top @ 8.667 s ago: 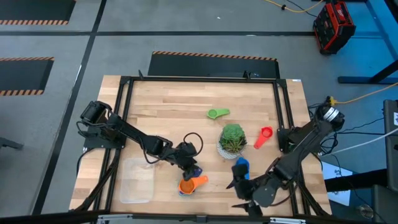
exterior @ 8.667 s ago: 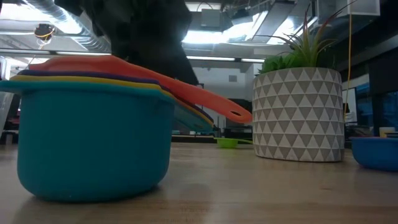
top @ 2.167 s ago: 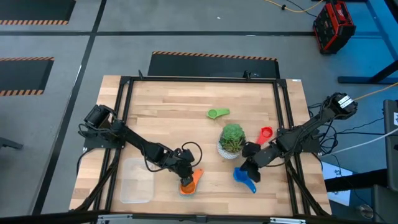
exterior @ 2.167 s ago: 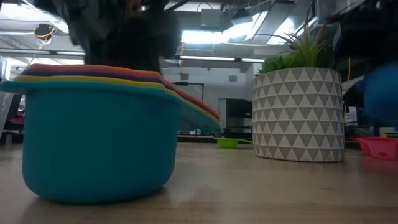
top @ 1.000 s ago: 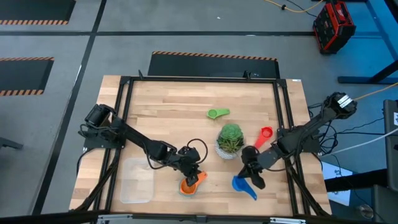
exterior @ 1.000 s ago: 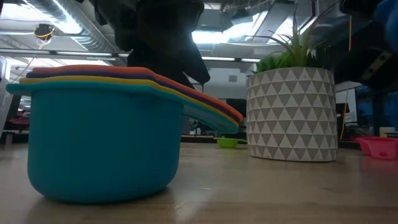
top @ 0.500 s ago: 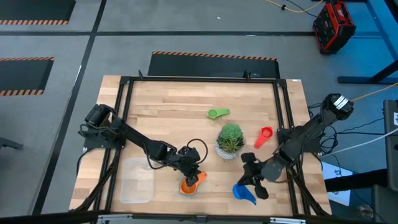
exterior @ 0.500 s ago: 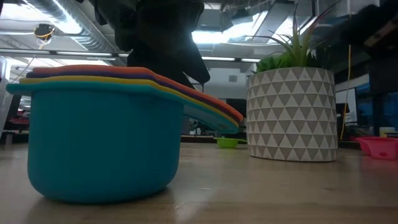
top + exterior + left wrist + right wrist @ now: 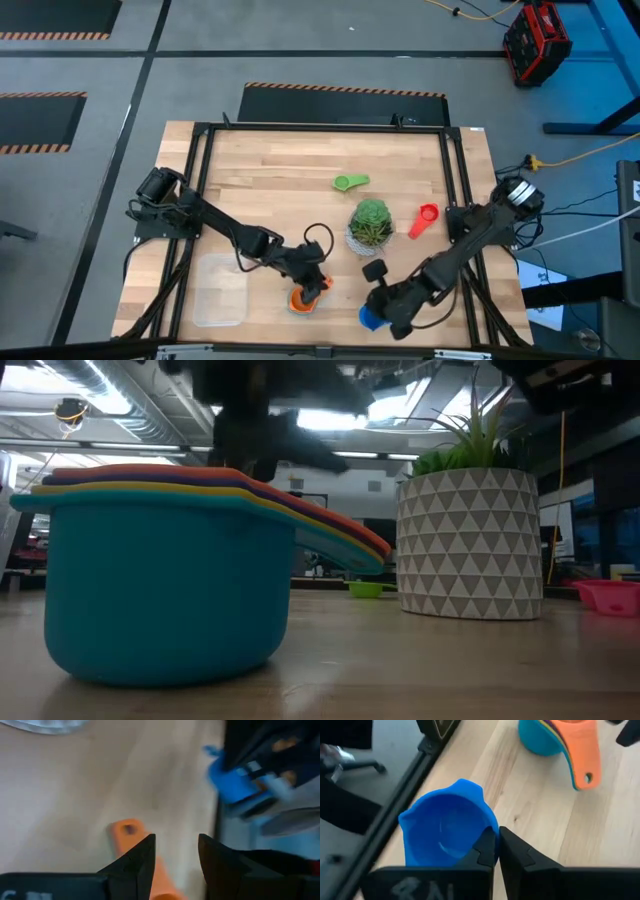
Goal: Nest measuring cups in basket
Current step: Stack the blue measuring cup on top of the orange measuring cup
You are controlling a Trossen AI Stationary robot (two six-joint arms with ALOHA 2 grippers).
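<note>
A nested stack of measuring cups (image 9: 302, 298), teal outermost with an orange cup on top, stands on its base near the table's front; it fills the left of the low view (image 9: 160, 590). My left gripper (image 9: 175, 847) hovers open over the stack's orange handle (image 9: 127, 830). My right gripper (image 9: 497, 845) is shut on a blue cup (image 9: 447, 830) right of the stack, near the front edge (image 9: 372, 318). A green cup (image 9: 350, 182) and a red cup (image 9: 425, 218) lie farther back. The clear basket (image 9: 220, 290) sits left of the stack. My right gripper holds the blue cup at the side of its rim (image 9: 482, 827) nearest the fingers, which hide the place of contact. The fingers slant down leftward, toward the stack. The cup is lifted clear of the table, its mouth up.
A potted plant (image 9: 372, 225) in a white patterned pot (image 9: 470, 540) stands between the stack and the red cup. A black metal frame (image 9: 455, 180) runs around the table; its front rail (image 9: 395, 815) lies just under the blue cup.
My right gripper has carried the blue cup toward the table's near edge and a little leftward, toward the stack, rolling as it went; the cup stays clear of the table. My left gripper has tipped slightly above the stack and shifted a little.
</note>
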